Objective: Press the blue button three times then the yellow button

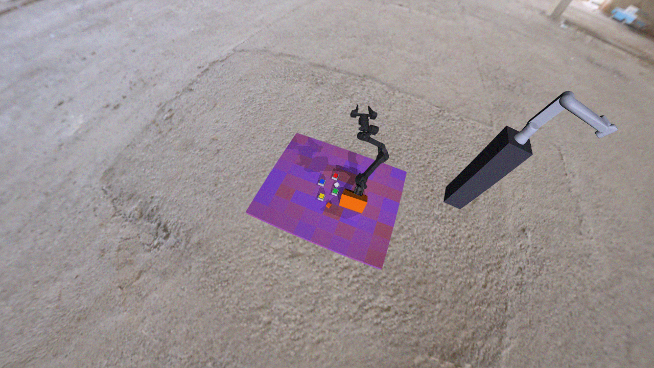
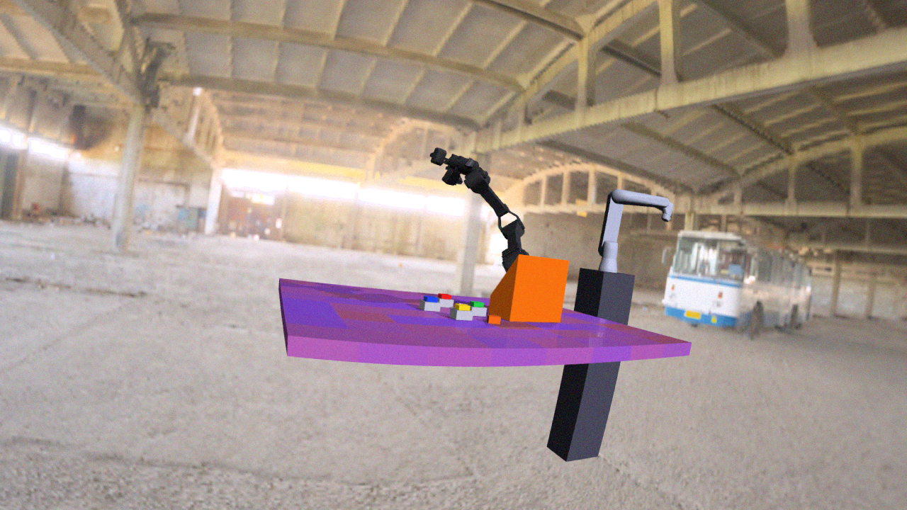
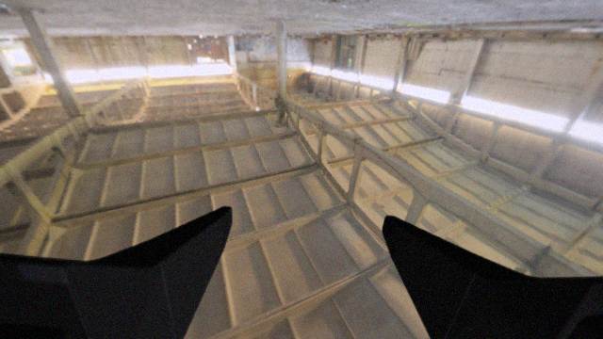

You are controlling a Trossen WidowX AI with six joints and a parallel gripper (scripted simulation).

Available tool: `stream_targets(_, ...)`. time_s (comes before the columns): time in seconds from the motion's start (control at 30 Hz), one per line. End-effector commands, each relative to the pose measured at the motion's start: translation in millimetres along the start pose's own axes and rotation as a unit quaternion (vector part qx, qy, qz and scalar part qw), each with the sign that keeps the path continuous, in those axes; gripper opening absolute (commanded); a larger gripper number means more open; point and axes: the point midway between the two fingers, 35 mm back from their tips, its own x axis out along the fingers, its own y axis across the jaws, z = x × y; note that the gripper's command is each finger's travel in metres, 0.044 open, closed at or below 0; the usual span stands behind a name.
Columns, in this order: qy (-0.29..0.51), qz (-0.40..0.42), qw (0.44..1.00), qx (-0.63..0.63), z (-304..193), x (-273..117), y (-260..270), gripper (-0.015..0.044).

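The blue button point(image 1: 322, 181) point(image 2: 430, 298) and the yellow button point(image 1: 321, 196) point(image 2: 462, 307) sit on pale grey bases on the table. The red button point(image 1: 335, 175) point(image 2: 444, 296) and the green button point(image 1: 335, 191) point(image 2: 477, 304) are beside them. No button looks pressed. My gripper point(image 1: 363, 108) point(image 3: 309, 218) is open and empty, raised high above the table and away from all the buttons. In the wrist view only its two black fingers show, against the hall's roof.
A white block point(image 1: 336, 184) lies between the red and green buttons. A small orange block point(image 1: 328, 205) point(image 2: 493, 319) lies near a large orange box point(image 1: 353, 201) point(image 2: 538, 289) beside my arm's base. A grey arm on a dark pillar point(image 1: 487, 169) point(image 2: 583, 406) stands beyond the table point(image 1: 315, 231) point(image 2: 482, 356).
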Motion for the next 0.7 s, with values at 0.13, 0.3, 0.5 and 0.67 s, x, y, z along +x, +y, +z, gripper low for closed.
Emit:
stream_targets(0.13,0.049,-0.119,0.979,-0.157,-15.5,-12.1,-87.7,0.04)
stream_targets(0.3,0.091,-0.214,0.934,-0.27,-15.1,-33.3,-157.4,0.04)
stream_targets(0.5,0.146,-0.344,0.834,-0.405,5.4,-79.5,-247.0,0.04)
stream_targets(0.67,0.186,-0.43,0.736,-0.489,32.9,-122.7,-299.7,0.04)
